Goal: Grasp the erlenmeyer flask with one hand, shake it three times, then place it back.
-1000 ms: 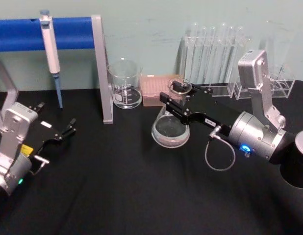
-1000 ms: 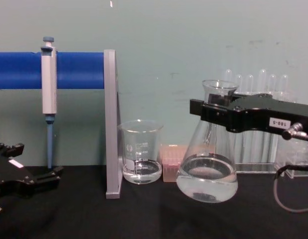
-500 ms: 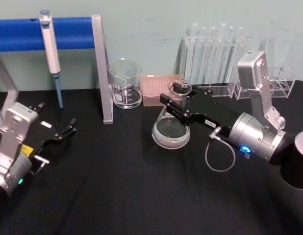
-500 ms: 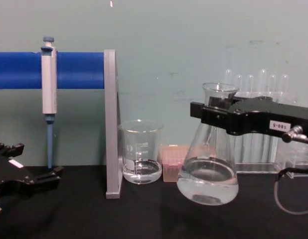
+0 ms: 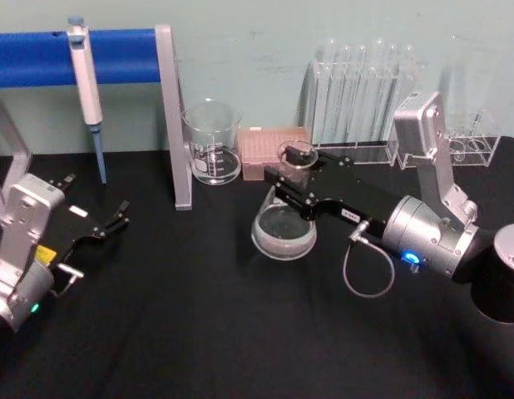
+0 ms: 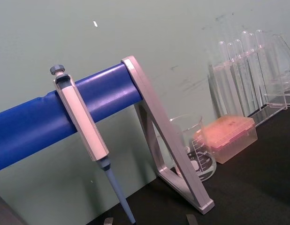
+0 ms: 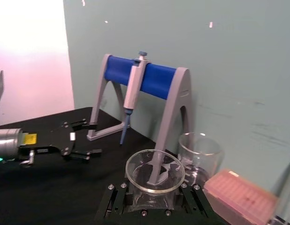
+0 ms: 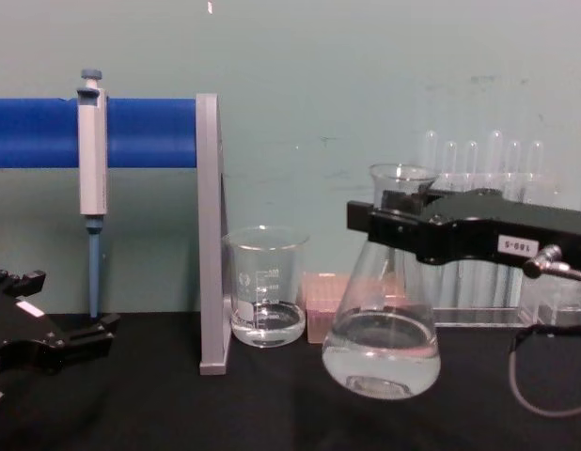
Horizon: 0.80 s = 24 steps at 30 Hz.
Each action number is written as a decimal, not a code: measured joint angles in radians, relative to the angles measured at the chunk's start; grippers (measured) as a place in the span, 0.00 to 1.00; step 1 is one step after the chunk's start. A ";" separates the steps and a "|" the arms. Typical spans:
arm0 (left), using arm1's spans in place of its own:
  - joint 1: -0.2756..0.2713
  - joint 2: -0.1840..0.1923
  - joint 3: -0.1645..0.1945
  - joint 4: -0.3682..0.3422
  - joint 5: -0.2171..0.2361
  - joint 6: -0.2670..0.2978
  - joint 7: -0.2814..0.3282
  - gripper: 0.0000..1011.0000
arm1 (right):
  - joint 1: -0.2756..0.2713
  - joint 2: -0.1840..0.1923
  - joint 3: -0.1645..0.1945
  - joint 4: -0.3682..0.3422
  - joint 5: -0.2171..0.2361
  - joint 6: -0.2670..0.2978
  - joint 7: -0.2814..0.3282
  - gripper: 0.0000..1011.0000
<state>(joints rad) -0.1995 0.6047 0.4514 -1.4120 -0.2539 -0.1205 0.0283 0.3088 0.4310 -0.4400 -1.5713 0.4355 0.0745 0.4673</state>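
Note:
The erlenmeyer flask [image 5: 284, 233] is clear glass with some clear liquid in its wide base. My right gripper [image 5: 295, 176], the black hand with the small white label, is shut on its neck just under the flared rim. In the chest view the flask [image 8: 382, 349] leans slightly under the right gripper [image 8: 380, 224], its base low over the black cloth; contact with the cloth is unclear. The right wrist view looks down on the flask's rim [image 7: 155, 165] between the black fingers [image 7: 118, 200]. My left gripper [image 5: 97, 212] rests open at the table's left.
A blue pipette stand [image 5: 169, 116] holding a pipette [image 5: 86, 79] stands at the back left. A glass beaker [image 5: 212, 145], a pink tip box [image 5: 264, 155] and a test tube rack [image 5: 361, 91] line the back wall behind the flask.
My right gripper has carried the flask left, lower and nearer to me. The left arm has not moved.

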 joint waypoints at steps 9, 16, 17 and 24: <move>0.000 0.000 0.000 0.000 0.000 0.000 0.000 0.99 | 0.000 0.015 -0.033 -0.020 0.010 0.000 0.050 0.44; 0.000 0.000 0.000 0.000 0.000 0.000 0.000 0.99 | -0.001 0.034 -0.068 -0.042 0.029 -0.011 0.105 0.44; 0.000 0.000 0.000 0.000 0.000 0.000 0.000 0.99 | -0.001 0.037 -0.072 -0.044 0.032 -0.013 0.112 0.44; 0.000 0.000 0.000 0.000 0.000 0.000 0.000 0.99 | 0.006 0.056 -0.107 -0.058 0.050 -0.029 0.161 0.44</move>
<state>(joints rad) -0.1995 0.6047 0.4514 -1.4120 -0.2539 -0.1205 0.0283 0.3144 0.4870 -0.5465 -1.6297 0.4854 0.0456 0.6284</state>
